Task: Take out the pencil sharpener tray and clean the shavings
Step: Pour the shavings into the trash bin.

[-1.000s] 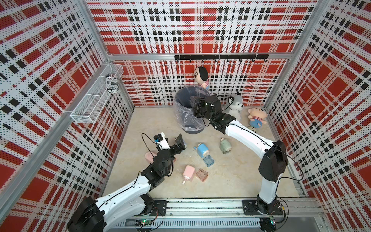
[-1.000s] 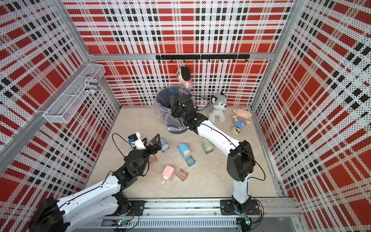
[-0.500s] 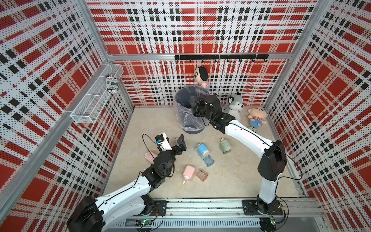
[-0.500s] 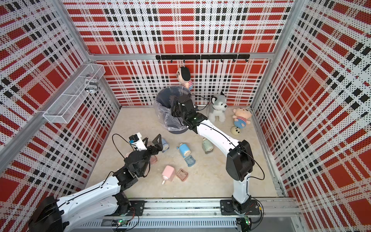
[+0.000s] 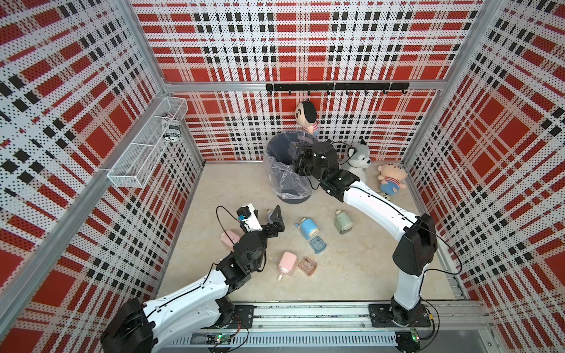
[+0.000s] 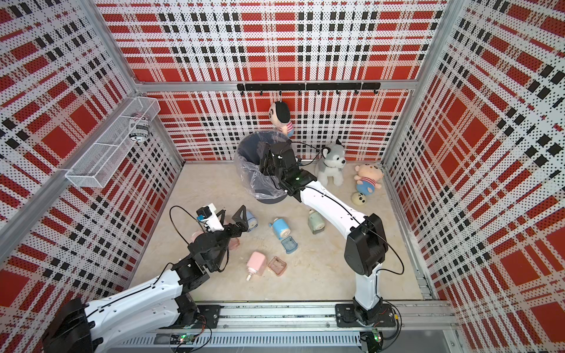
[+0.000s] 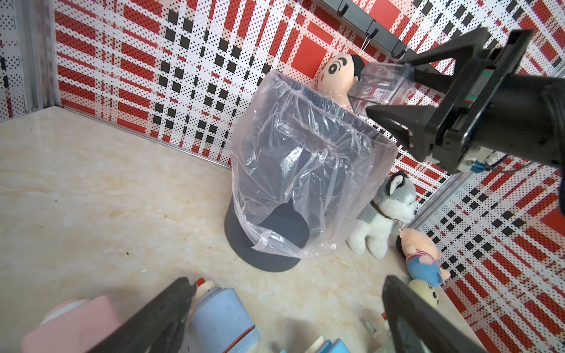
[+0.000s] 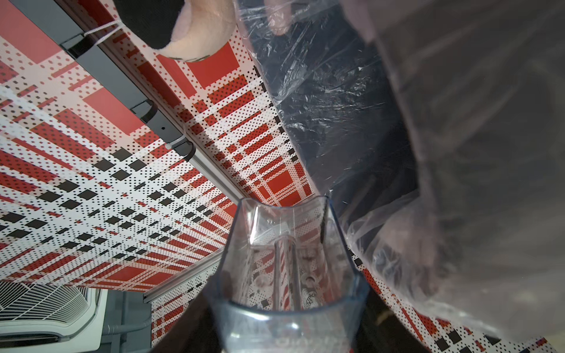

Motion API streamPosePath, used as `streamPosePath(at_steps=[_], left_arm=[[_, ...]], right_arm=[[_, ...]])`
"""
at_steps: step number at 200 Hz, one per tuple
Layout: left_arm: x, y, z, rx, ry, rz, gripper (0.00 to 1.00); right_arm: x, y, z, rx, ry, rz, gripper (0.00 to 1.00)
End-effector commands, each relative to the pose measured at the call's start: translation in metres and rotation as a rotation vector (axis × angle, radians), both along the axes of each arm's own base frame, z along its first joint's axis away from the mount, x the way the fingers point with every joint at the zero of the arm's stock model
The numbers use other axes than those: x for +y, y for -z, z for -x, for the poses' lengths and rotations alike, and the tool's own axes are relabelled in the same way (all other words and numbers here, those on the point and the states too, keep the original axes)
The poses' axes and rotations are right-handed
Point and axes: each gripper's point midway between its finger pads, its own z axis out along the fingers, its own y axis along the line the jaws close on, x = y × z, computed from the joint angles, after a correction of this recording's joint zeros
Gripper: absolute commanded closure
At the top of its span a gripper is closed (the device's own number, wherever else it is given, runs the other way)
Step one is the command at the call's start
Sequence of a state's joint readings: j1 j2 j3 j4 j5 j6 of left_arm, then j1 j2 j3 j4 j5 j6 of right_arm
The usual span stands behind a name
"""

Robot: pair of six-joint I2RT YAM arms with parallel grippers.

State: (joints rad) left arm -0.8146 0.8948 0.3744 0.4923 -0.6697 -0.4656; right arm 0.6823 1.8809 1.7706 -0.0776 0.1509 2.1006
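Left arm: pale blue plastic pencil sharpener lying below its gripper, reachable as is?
No, not without lowering the gripper. Left gripper is open, the pale blue plastic pencil sharpener lies uncovered on the floor, well below its fingers; the pink plastic sharpener crowds one side.

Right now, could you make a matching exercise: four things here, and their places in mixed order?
1 clear tray
2 pink tray
3 husky plush
4 black-haired doll

A hangs from hook rail
B in right gripper, above bin
C on floor beside pink sharpener
D stands on floor next to bin

Pairs: 1-B, 2-C, 3-D, 4-A
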Motion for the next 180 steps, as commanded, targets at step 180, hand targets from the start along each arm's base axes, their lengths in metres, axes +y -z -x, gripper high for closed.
streamPosePath(at_steps=[180], left_arm=[[0.005,-0.011,0.008,-0.053,-0.031,-0.021,0.02]], right_arm=[[-0.006,0.02,-0.003,0.004,-0.019,-0.029,0.49]])
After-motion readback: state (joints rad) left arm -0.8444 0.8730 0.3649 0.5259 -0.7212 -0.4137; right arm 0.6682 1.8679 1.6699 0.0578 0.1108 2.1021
